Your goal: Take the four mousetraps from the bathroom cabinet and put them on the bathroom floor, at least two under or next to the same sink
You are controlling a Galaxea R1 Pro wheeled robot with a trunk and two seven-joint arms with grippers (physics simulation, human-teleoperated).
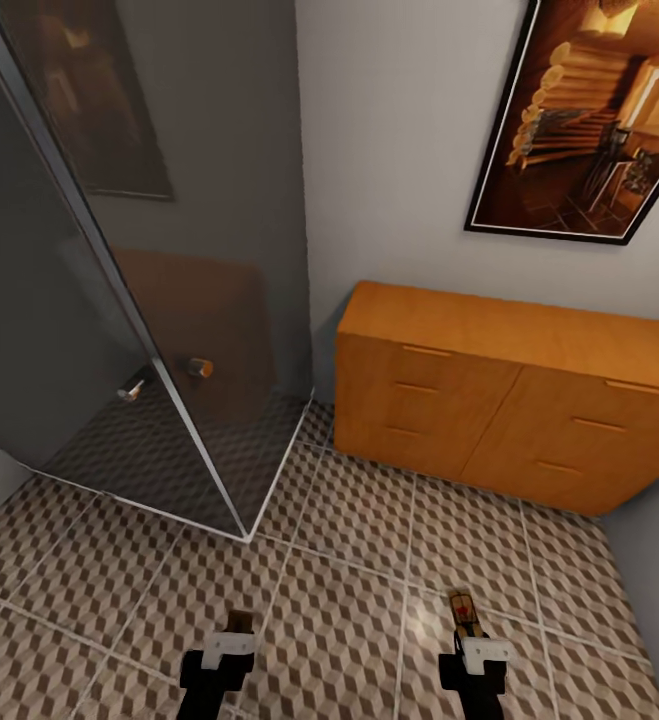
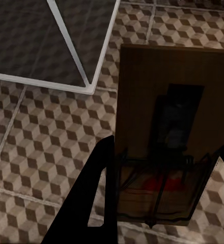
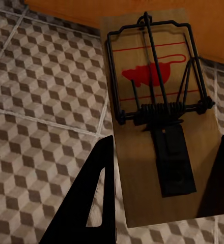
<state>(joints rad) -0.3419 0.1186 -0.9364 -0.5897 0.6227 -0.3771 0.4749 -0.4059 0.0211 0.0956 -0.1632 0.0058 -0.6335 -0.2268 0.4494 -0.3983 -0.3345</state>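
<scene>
Each of my grippers holds a mousetrap above the cube-patterned bathroom floor (image 1: 349, 560). My left gripper (image 1: 234, 640) (image 2: 165, 195) is shut on a tan mousetrap (image 1: 240, 622) (image 2: 168, 127), which lies in shadow with a dark metal bar and red print. Shut on a second mousetrap (image 1: 462, 608) (image 3: 158, 112) is my right gripper (image 1: 474, 642) (image 3: 158, 201); its wire spring and red mouse print show plainly. The orange-brown cabinet (image 1: 509, 400) (image 3: 214, 30) stands ahead at the right against the wall, drawers shut. The sink is out of view.
A glass shower enclosure (image 1: 149, 330) with a white floor rail (image 1: 279, 480) (image 2: 99, 66) takes up the left. A framed picture (image 1: 589, 120) hangs above the cabinet. Open tiles lie between me and the cabinet.
</scene>
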